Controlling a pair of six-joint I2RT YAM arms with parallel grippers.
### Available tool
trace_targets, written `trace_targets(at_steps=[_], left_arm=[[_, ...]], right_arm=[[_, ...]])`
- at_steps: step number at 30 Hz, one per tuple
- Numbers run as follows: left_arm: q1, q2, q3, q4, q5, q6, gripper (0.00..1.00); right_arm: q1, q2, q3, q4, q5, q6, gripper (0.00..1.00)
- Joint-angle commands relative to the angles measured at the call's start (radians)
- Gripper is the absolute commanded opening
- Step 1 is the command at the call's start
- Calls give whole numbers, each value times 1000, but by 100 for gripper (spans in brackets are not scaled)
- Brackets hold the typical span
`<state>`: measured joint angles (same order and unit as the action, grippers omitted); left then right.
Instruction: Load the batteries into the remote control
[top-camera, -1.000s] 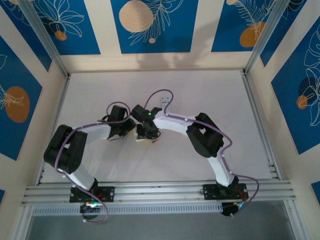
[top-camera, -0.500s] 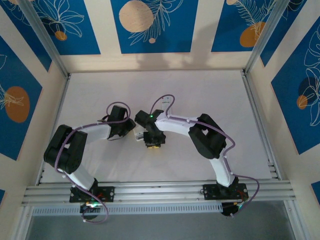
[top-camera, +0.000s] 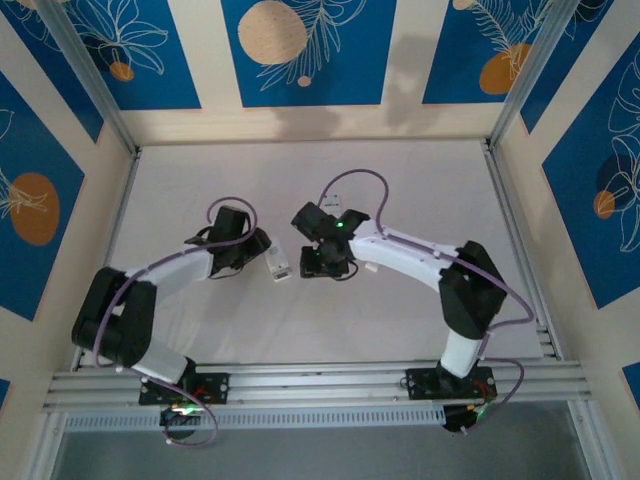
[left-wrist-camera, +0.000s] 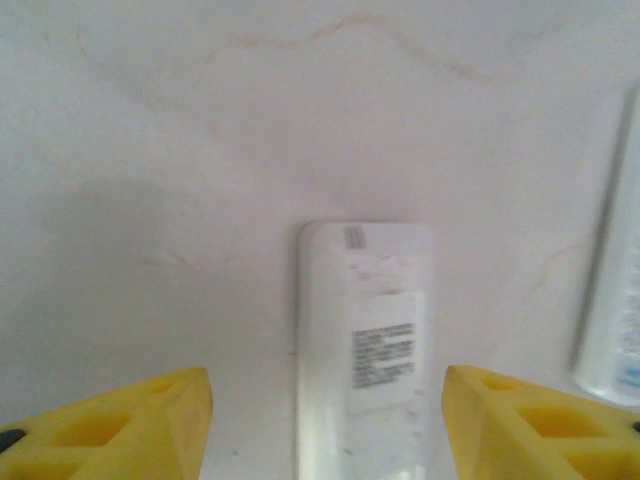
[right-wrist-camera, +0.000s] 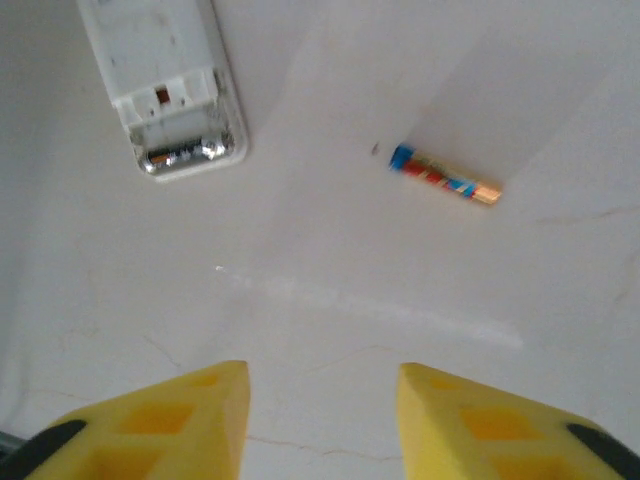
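Both arms have drawn apart since the earlier frame. Left gripper (left-wrist-camera: 326, 372), open, straddles a labelled remote (left-wrist-camera: 365, 340) on the table (left-wrist-camera: 200, 150); right gripper (right-wrist-camera: 320, 372), open and empty, overlooks one battery (right-wrist-camera: 445, 175) lying apart from an uncovered remote compartment (right-wrist-camera: 178, 135).

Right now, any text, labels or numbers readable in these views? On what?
No text is legible enough to quote.
Sticker on the white remote, left wrist view: printed lines, too blurred to read.
Battery, right wrist view: coloured wrap, print too small to read.
Open-compartment remote, right wrist view: no readable marking.
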<state>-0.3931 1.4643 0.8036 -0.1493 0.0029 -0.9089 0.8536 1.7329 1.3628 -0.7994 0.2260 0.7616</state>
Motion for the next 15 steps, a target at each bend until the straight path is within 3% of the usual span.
trace_targets(at_steps=[1, 4, 7, 10, 15], left_arm=[[-6, -147, 69, -129, -68, 110, 64], [-6, -282, 111, -195, -54, 261, 65], [-6, -410, 141, -248, 27, 496, 68], [-6, -514, 163, -308, 112, 731, 73], [-6, -613, 122, -315, 117, 988, 76]], right_arm=[[-37, -21, -56, 65, 69, -218, 46], [-51, 12, -51, 56, 63, -428, 46], [-57, 73, -27, 34, 64, -590, 46], [-76, 142, 10, 11, 82, -657, 48], [-103, 205, 42, 13, 50, -687, 49]])
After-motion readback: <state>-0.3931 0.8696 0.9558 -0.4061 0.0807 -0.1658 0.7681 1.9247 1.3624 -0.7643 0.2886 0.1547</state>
